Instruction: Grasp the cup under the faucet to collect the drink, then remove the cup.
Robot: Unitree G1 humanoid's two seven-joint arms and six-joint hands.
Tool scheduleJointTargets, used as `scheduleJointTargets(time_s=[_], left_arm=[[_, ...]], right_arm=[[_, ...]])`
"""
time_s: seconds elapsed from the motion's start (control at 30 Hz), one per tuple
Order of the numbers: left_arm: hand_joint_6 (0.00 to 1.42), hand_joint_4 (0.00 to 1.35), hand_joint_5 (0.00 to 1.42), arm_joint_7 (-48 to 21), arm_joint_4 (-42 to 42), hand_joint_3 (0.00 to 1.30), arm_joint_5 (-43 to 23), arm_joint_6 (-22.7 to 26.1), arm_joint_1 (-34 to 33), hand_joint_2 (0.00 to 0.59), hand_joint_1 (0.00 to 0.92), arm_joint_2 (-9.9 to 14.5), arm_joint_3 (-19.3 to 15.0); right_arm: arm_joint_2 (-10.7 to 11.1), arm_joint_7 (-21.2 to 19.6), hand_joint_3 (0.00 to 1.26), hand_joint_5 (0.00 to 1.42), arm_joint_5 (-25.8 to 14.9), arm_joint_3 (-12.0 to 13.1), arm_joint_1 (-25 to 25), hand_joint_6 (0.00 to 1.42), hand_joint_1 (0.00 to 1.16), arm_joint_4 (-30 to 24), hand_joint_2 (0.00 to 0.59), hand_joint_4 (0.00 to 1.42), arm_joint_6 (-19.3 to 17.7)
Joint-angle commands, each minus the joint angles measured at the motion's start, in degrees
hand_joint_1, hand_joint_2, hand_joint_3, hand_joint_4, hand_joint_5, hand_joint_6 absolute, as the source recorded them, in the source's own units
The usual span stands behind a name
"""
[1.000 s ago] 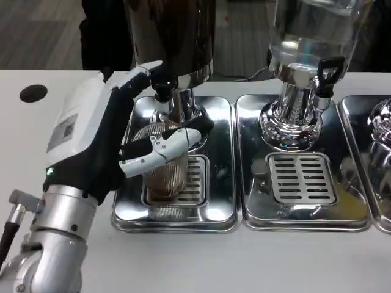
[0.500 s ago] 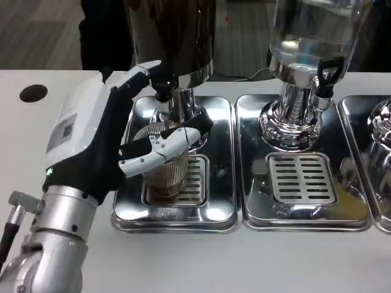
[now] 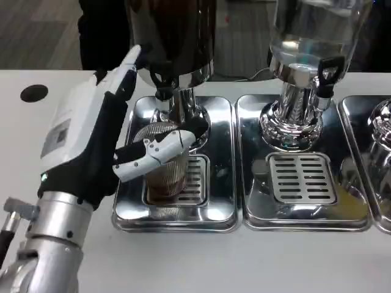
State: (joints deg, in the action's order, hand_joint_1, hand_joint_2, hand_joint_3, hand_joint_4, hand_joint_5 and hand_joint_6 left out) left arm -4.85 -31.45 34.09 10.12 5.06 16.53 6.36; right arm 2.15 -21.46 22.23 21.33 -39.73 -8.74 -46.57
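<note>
On the left drip tray (image 3: 220, 215), at about eight o'clock from the picture's centre, a ribbed clear cup (image 3: 166, 177) stands on the slotted grate (image 3: 194, 180) directly beneath the black faucet (image 3: 162, 91) of the dark drink dispenser (image 3: 174, 36). The cup holds a brown drink in its lower part. The left hand (image 3: 104, 143) reaches in from seven o'clock, its silver forearm (image 3: 46, 244) rising from the lower left corner. The thumb lies across the near face of the cup, and the black-tipped fingers (image 3: 194, 127) are held clear of it, so the hand is not grasping the cup; one finger points up toward eleven o'clock beside the dispenser's chrome base. At two o'clock a second dispenser (image 3: 311, 30) with clear liquid stands on its own chrome pedestal above the middle drip tray (image 3: 302, 213), its black tap (image 3: 327, 73) pointing down over that tray's grate. A third tray's edge shows at three o'clock. A black round hole (image 3: 33, 93) sits in the white table (image 3: 201, 262) at nine o'clock.
</note>
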Motion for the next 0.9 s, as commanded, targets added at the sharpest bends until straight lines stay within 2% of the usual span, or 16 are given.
scheduleJointTargets(time_s=[0.03,0.23,0.3,0.33,0.5,0.6,0.7,0.9], left_arm=[[0.00,0.00,0.00,0.11,0.91,0.00,-0.51,-1.58,1.31,0.063,0.227,0.24,-0.57],[0.00,0.00,0.00,0.41,0.63,0.00,-1.50,-4.29,4.11,0.012,0.112,0.84,-2.43],[0.00,0.00,0.00,0.01,0.51,0.00,-2.26,-5.50,5.04,0.001,0.077,1.77,-3.43],[0.00,0.00,0.00,-0.44,0.36,0.00,-2.75,-6.21,5.66,0.000,0.060,2.55,-4.16],[0.00,0.00,0.00,-5.24,1.24,0.00,-8.29,-12.51,10.34,0.000,0.000,10.22,-11.32],[0.00,0.00,0.00,-6.49,3.27,0.00,-11.11,-16.24,12.81,0.000,0.000,13.01,-14.84],[0.00,0.00,0.00,-6.60,5.84,0.00,-12.85,-20.59,15.57,0.000,0.000,15.12,-18.16],[0.00,0.00,0.00,-5.61,10.04,0.00,-11.05,-27.31,19.95,0.003,0.000,17.98,-22.68]], right_arm=[[-0.17,0.58,0.34,0.21,0.05,-0.02,-0.11,0.06,0.62,-0.48,0.586,0.25,-0.45],[-0.26,0.72,0.34,0.21,0.10,0.04,-0.31,0.06,0.62,-0.39,0.586,0.25,-0.69],[-0.23,0.75,0.34,0.21,0.26,0.00,-0.27,0.06,0.62,-0.42,0.586,0.25,-0.64],[-0.21,0.78,0.34,0.21,0.36,-0.02,-0.20,0.06,0.62,-0.47,0.586,0.25,-0.58],[0.09,1.00,0.34,0.21,1.26,-0.12,0.74,0.06,0.62,-0.91,0.586,0.25,0.23],[0.00,1.05,0.34,0.21,1.76,-0.27,1.11,0.06,0.62,-1.10,0.586,0.25,0.56],[-0.19,1.19,0.34,0.21,2.87,-0.88,1.77,0.06,0.62,-1.48,0.586,0.25,1.33],[-0.15,1.05,0.34,0.20,5.08,-2.10,3.38,0.06,0.63,-2.13,0.586,0.25,3.16]])
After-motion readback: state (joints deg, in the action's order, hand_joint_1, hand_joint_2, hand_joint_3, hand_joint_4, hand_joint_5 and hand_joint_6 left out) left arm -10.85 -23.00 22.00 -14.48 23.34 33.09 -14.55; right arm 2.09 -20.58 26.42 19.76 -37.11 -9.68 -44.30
